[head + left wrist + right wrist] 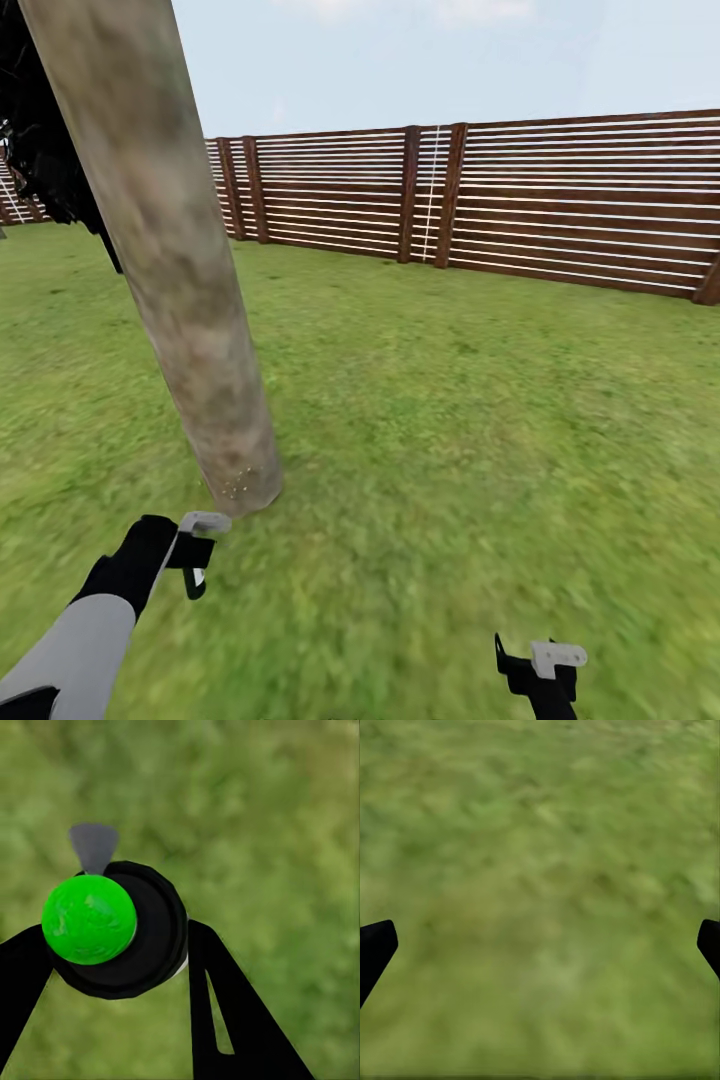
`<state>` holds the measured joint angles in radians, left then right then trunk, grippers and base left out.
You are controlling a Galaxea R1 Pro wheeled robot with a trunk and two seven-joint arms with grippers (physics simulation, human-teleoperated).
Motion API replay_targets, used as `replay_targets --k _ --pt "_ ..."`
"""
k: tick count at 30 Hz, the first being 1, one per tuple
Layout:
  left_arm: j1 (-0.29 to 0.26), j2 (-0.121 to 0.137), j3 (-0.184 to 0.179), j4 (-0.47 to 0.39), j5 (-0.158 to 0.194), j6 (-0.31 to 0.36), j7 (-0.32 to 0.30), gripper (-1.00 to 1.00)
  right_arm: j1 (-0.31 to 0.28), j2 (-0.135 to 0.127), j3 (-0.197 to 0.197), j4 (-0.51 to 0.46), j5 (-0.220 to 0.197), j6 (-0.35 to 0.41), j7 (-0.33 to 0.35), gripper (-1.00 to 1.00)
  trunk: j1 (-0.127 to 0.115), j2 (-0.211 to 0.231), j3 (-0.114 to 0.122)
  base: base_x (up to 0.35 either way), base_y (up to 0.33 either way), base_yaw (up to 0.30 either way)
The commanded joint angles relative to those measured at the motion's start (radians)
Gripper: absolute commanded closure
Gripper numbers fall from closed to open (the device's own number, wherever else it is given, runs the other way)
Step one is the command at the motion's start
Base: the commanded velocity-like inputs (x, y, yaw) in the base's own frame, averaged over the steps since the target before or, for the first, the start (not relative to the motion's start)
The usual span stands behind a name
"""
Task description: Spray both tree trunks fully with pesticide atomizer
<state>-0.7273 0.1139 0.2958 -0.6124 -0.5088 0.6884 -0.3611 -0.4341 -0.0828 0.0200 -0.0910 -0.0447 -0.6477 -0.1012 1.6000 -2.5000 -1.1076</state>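
A thick mottled grey-brown tree trunk (pixel 175 260) rises from the lawn (pixel 450 430) at the left, leaning in the head view. A few tiny white pesticide specks (pixel 238 487) dot its base. My left gripper (pixel 195 572) hangs just below and in front of that base. In the left wrist view it (pixel 120 945) is shut on the pesticide atomizer (pixel 142 937), a black round body with a bright green ball (pixel 88 919) and a grey nozzle (pixel 94 844). My right gripper (pixel 530 668) stands open over bare grass at the lower right, with its fingertips (pixel 375 945) wide apart.
A brown horizontal-slat fence (pixel 560 200) closes the far side of the lawn. Dark blocky foliage (pixel 40 150) hangs at the upper left behind the trunk. Open grass stretches to the right of the trunk.
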Motion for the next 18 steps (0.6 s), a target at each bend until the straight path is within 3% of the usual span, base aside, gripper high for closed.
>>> replay_targets --k 1,4,5,6,7,9,10,12,14,16,18 --pt "0.005 -0.002 -0.006 -0.002 0.003 -0.003 -0.001 1.00 0.000 0.000 0.001 0.000 0.000 0.000 0.000 -1.00 0.000 0.000 0.000 0.000 0.000 0.000" --pt "0.010 -0.028 -0.011 -0.002 0.002 -0.007 -0.001 1.00 0.000 0.000 0.001 0.002 0.000 0.000 0.000 -1.00 0.000 0.000 0.000 0.000 0.000 0.000" --pt "0.003 -0.070 -0.011 -0.004 0.001 -0.007 0.000 1.00 0.000 -0.001 0.001 0.002 0.000 0.000 0.000 -1.00 0.000 0.000 0.000 0.000 0.000 0.000" --pt "-0.001 -0.094 -0.011 -0.004 0.001 -0.006 0.000 1.00 0.000 -0.001 0.001 0.003 0.000 0.000 0.000 -1.00 0.000 0.000 0.000 0.000 0.000 0.000" --pt "-0.003 -0.099 -0.011 -0.004 0.002 -0.004 -0.001 1.00 0.000 -0.001 0.002 0.003 0.001 0.000 0.000 -1.00 0.000 0.000 0.000 0.000 0.000 0.000" --pt "-0.002 -0.085 -0.004 -0.023 0.002 -0.003 -0.006 1.00 0.000 -0.001 0.002 0.004 0.000 0.000 0.000 -1.00 0.000 0.000 0.000 0.000 0.000 0.000" --pt "0.006 -0.035 -0.002 -0.065 0.004 0.000 -0.010 1.00 0.000 -0.001 0.002 0.003 0.000 0.000 0.001 -1.00 0.000 0.000 0.000 0.000 0.000 0.000" --pt "0.010 0.003 -0.004 -0.084 0.005 -0.001 -0.010 1.00 0.000 0.000 0.002 0.003 0.000 0.000 0.001 -1.00 0.000 0.000 0.000 0.000 0.000 0.000" --pt "0.012 0.000 -0.009 -0.088 0.005 -0.003 -0.009 1.00 0.000 0.000 0.002 0.003 0.000 0.000 0.001 -1.00 0.000 0.000 0.000 -0.171 0.000 0.000" --pt "0.006 -0.053 -0.011 -0.090 0.004 -0.005 -0.006 1.00 0.000 0.000 0.002 0.003 0.001 0.000 0.001 -1.00 0.000 0.000 0.000 -0.200 0.000 0.000" --pt "-0.003 -0.061 -0.008 -0.094 0.005 -0.003 -0.007 1.00 0.000 0.000 0.002 0.002 0.001 0.000 0.001 -1.00 0.000 0.000 0.000 -0.031 0.000 0.000"
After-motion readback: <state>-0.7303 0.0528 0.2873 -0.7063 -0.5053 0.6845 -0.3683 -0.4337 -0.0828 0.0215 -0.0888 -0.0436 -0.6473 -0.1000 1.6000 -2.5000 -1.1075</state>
